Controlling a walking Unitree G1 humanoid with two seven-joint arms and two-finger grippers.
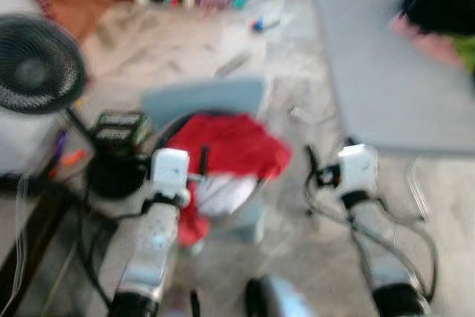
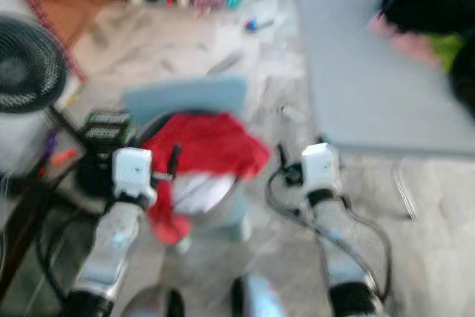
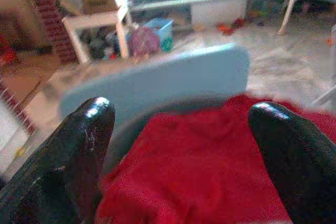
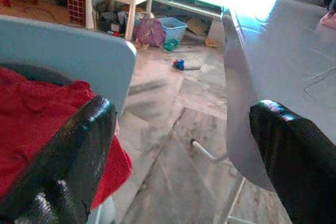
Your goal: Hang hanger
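Head views — blurred: the left gripper (image 1: 194, 165) hangs over a red cloth (image 1: 234, 142) heaped in a grey tub on a pale blue chair (image 1: 204, 98), and the right gripper (image 1: 315, 168) hangs beside it, near a grey table (image 1: 386, 87).

Left wrist view: fingers (image 3: 79, 150) spread wide, nothing between them, red cloth just ahead.

Right wrist view: fingers (image 4: 79, 156) parted too — chair to one side, table edge to the other. No hanger can be made out.
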